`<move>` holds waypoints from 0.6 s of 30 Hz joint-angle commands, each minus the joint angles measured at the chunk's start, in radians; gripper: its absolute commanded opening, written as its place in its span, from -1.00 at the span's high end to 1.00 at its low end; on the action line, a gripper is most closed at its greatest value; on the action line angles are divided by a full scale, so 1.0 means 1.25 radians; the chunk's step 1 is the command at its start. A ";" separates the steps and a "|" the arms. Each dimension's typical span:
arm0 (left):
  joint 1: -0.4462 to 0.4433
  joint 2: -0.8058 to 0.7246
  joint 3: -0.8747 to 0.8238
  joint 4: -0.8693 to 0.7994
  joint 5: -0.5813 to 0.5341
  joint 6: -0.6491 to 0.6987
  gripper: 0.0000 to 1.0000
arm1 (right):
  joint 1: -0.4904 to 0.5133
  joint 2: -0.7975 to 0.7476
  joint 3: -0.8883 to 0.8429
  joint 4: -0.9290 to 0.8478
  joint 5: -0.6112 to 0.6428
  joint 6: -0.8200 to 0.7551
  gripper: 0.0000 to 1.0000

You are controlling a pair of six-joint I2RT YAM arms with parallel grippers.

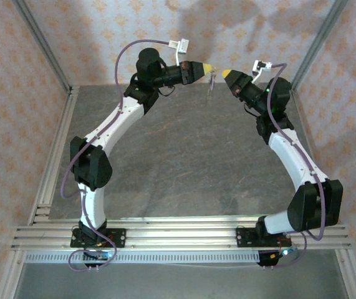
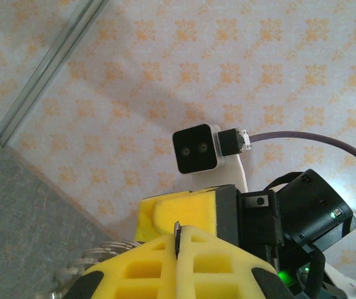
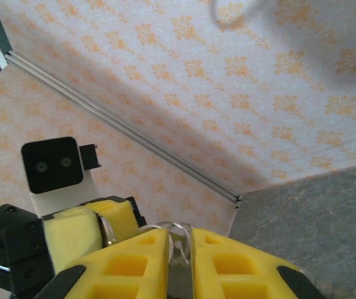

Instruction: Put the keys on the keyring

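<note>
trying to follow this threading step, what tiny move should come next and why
Probably ease the right gripper a touch closer to the left gripper, slowly. Both are raised above the table, tips almost meeting; the left is shut on the ring, and thin metal loops sit just beyond the right's narrow gap.

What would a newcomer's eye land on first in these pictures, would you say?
The left claw and right claw nearly meet, yellow tips facing, held high above the table's far edge. The thin keyring dangles between them from the left claw, against orange-patterned wallpaper.
</note>
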 commanded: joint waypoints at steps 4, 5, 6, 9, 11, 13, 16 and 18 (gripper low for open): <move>-0.001 -0.026 0.016 0.049 0.006 0.000 1.00 | 0.009 0.028 0.045 0.110 -0.023 0.057 0.62; -0.002 -0.027 0.016 0.049 0.006 0.000 1.00 | 0.013 0.030 0.047 0.110 -0.025 0.056 0.59; -0.002 -0.028 0.015 0.049 0.006 0.000 1.00 | 0.018 0.031 0.049 0.110 -0.026 0.053 0.57; -0.002 -0.027 0.016 0.050 0.006 -0.001 1.00 | 0.033 0.037 0.054 0.099 -0.027 0.043 0.56; -0.002 -0.026 0.017 0.050 0.006 -0.002 1.00 | 0.044 0.042 0.053 0.092 -0.032 0.035 0.56; -0.002 -0.025 0.019 0.050 0.006 -0.002 1.00 | 0.055 0.047 0.050 0.085 -0.038 0.027 0.56; -0.002 -0.024 0.019 0.050 0.004 -0.002 1.00 | 0.067 0.049 0.041 0.068 -0.044 0.011 0.59; -0.002 -0.023 0.019 0.050 0.004 -0.002 1.00 | 0.070 0.049 0.032 0.059 -0.047 0.002 0.64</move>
